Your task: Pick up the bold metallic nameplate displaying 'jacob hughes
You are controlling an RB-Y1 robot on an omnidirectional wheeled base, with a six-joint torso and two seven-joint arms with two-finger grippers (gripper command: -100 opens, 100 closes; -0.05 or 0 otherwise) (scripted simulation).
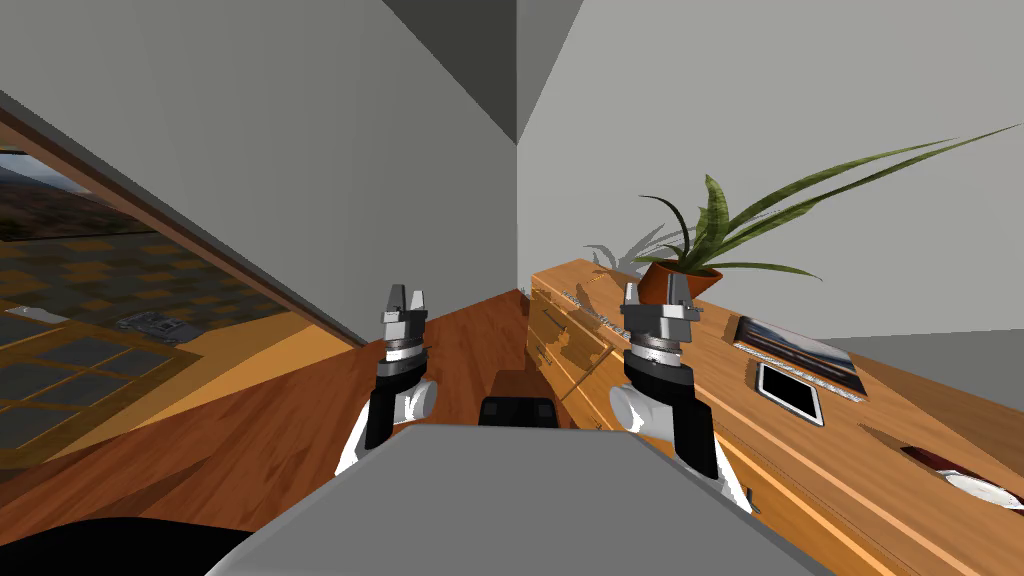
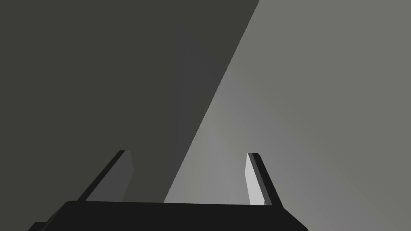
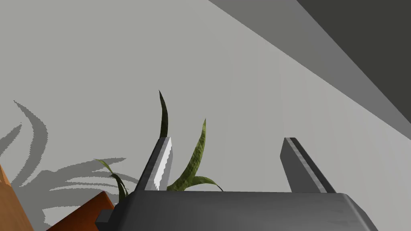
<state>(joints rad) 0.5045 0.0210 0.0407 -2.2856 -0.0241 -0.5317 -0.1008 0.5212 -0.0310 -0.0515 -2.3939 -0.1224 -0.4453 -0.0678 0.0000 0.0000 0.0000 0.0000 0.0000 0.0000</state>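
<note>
— As you look down over the wooden dresser [image 1: 880, 420], where is your nameplate?
— You can see a grey strip [image 1: 588, 306] lying flat on the dresser top, just beside the potted plant [image 1: 690, 262]. Its lettering is too small to read, so you cannot be sure it is the nameplate.
— And your hands?
— Your left gripper [image 1: 406, 297] is held up well apart from the plant, fingers spread and empty. Your right gripper [image 1: 655, 292] is near the plant, in front of its pot, fingers spread too, holding nothing.
— Anything else?
— A tablet [image 1: 790, 392] lies flat on the plant's other side from the strip.
</note>
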